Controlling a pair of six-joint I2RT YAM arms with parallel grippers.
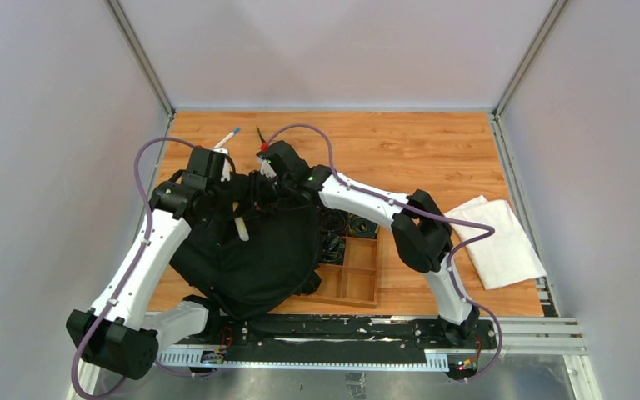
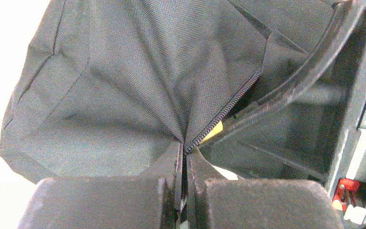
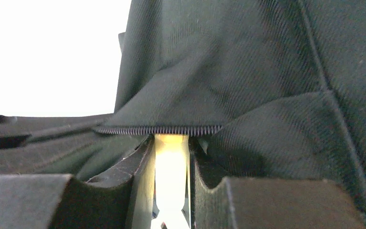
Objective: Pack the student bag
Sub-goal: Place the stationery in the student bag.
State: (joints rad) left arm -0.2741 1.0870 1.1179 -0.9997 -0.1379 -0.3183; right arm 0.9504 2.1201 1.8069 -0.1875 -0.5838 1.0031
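L gripper (image 2: pixel 185 153): jaws closed tight, pinching a fold of the student bag (image 2: pixel 124 86) right at the end of its zipper (image 2: pixel 228 107). Fabric bunches and fans out from the pinch.

R gripper (image 3: pixel 171 144): jaws partly apart, clamped on a pale yellow item (image 3: pixel 171 171) that fills the gap. Can't tell what it is. The zipper edge runs straight across just above the fingertips, w/ black bag cloth draped beyond. From the L wrist cam a bit of yellow shows just behind the zipper line.

Top cam: both wrists meet over the far end of the bag, close together. The bag lies slumped on the wooden table (image 1: pixel 417 150), left of centre, btwn the two arms and reaching back toward their bases. The white stick (image 1: pixel 240 227) over the bag is the item in the R gripper.

Wooden tray (image 1: pixel 358 279) is just right of the bag, which laps over the tray's left side. Dark stuff sits in the far compartments, unclear what.

White cloth (image 1: pixel 500 242) is folded at the right edge of the table, well apart from the bag. Blue-tipped pen (image 1: pixel 230 137) sits on the table just past the grippers.
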